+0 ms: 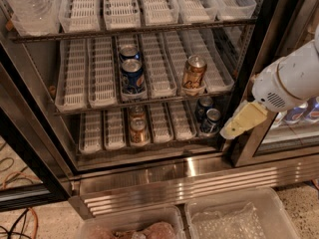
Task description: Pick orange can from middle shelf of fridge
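The pincer [243, 120] hangs at the right front edge of the fridge [175, 179], by the black door frame, pointing down and left. How far open it is, I cannot tell. It touches no can. The orange can [194, 71] stands upright up and to the left of the pincer, on the middle shelf [106, 104], near its front rail. Two dark blue cans [132, 74] stand farther left on that shelf. A pair of dark cans [209, 117] sits just left of the pincer's tip, on the rack below.
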Available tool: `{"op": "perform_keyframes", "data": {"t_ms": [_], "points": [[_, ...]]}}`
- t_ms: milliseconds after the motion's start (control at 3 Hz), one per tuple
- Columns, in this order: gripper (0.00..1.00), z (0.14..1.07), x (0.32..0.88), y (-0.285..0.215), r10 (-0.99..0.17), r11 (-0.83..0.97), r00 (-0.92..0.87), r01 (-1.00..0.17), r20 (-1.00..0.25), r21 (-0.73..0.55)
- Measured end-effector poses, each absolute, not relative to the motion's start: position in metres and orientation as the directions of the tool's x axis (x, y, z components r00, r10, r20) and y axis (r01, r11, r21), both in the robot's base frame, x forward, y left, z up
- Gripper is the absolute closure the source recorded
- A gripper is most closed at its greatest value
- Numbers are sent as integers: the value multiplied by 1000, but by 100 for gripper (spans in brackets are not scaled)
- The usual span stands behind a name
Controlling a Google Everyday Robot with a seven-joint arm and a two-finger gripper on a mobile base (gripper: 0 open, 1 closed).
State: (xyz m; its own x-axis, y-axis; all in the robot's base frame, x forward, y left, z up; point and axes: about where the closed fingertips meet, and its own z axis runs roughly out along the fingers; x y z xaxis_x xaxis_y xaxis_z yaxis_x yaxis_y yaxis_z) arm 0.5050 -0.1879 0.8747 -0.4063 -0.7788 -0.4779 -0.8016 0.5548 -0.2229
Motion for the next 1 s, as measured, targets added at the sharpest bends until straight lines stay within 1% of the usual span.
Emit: {"op": "perform_keyframes", "data": {"t_ms": [333, 667, 1000], "points": [[0, 872, 524, -167, -721, 582, -386, -788, -576, -201], [0, 867, 551, -144, -607, 654, -403, -743, -685, -142], [0, 873, 558, -143, -594, 666, -390, -729, -703, -158]]}}
